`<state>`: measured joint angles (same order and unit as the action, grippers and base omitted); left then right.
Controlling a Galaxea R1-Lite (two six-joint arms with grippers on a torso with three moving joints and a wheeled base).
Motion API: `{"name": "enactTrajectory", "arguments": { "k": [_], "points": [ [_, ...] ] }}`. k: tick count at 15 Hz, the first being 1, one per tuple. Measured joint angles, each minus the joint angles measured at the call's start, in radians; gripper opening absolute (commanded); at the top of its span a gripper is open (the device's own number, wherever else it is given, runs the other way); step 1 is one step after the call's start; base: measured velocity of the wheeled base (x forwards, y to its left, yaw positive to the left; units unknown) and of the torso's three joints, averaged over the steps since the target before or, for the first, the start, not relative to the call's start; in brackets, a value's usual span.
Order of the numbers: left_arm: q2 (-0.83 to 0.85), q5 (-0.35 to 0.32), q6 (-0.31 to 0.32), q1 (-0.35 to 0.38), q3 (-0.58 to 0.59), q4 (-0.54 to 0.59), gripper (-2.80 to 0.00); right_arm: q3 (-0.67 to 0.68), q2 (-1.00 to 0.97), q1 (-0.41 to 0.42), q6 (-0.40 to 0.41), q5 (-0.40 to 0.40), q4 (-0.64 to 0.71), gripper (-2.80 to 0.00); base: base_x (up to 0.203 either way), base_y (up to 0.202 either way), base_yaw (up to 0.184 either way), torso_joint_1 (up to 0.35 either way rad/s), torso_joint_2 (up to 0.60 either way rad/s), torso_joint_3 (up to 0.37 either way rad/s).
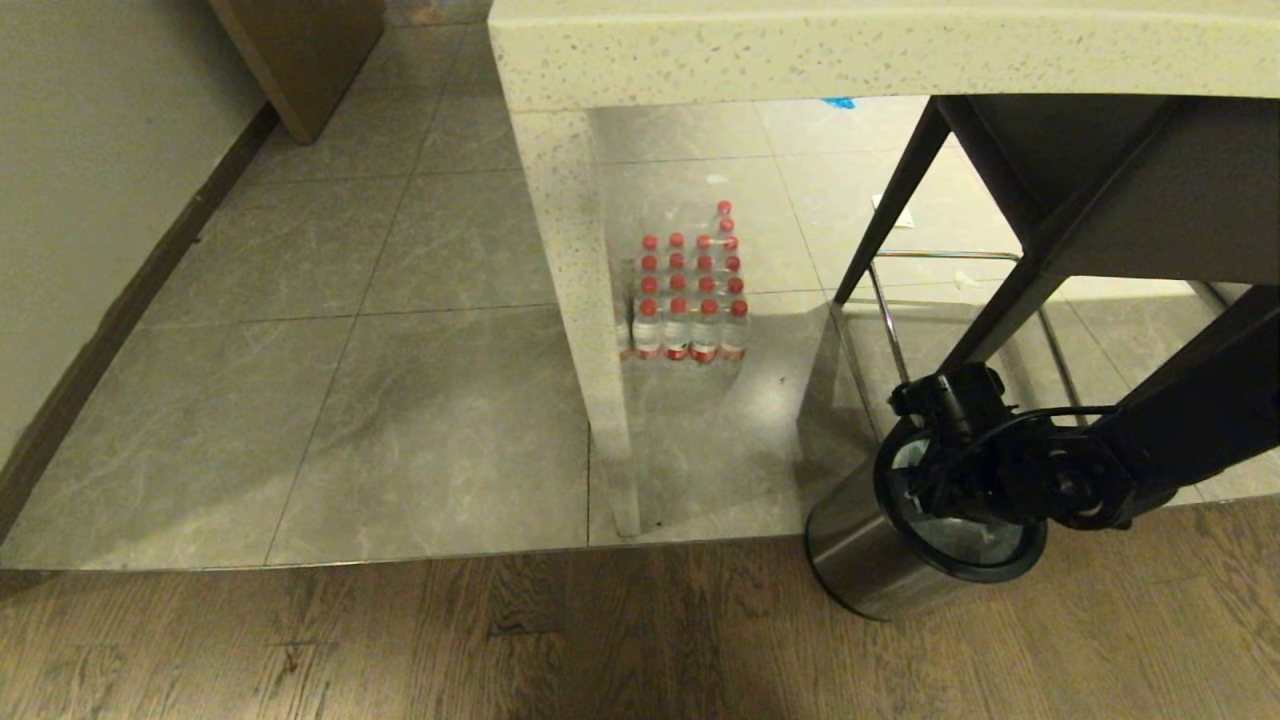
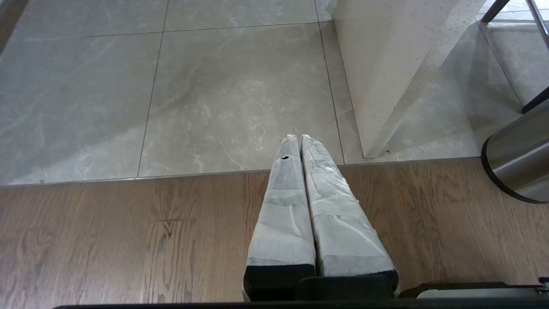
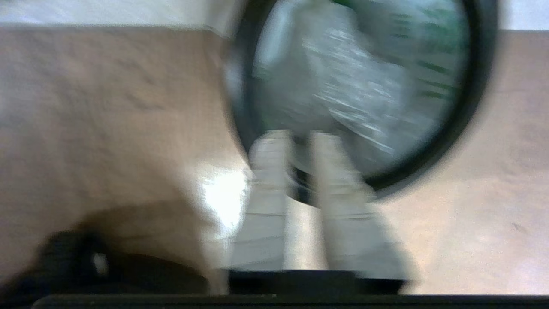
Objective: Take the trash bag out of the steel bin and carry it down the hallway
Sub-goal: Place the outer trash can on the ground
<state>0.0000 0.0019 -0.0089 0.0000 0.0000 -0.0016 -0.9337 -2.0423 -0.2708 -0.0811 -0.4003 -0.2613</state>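
The steel bin (image 1: 860,545) with its black ring rim stands on the wood floor at the lower right, beside the stool. Inside it lies the trash bag (image 3: 364,81), crinkly translucent plastic with green lettering (image 3: 429,64). My right gripper (image 3: 300,137) hangs over the near side of the bin's rim (image 3: 463,120), open, its taped fingers (image 3: 268,171) apart with nothing between them. In the head view the right arm (image 1: 1010,470) covers most of the bin's mouth. My left gripper (image 2: 296,138) is shut and empty, low over the floor left of the bin (image 2: 519,163).
A speckled stone counter (image 1: 880,45) with a slab leg (image 1: 590,330) stands left of the bin. A pack of red-capped water bottles (image 1: 690,300) sits under it. A dark metal-framed stool (image 1: 1010,290) rises behind the bin. Tile floor and a wall (image 1: 70,180) lie to the left.
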Motion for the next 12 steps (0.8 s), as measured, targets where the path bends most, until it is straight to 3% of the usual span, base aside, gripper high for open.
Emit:
{"name": "enactTrajectory", "arguments": {
  "k": [6, 12],
  "points": [
    [0.000, -0.001, 0.000, 0.000, 0.000, 0.000, -2.80, -0.053, -0.138, -0.006, -0.047, 0.082, -0.071, 0.00, 0.000, 0.000, 0.000, 0.000, 0.00, 0.000],
    [0.000, 0.000, 0.000, 0.000, 0.000, 0.000, -2.80, -0.208, -0.363, -0.001, -0.091, 0.086, -0.198, 0.00, 0.000, 0.000, 0.000, 0.000, 0.00, 0.000]
  ]
}}
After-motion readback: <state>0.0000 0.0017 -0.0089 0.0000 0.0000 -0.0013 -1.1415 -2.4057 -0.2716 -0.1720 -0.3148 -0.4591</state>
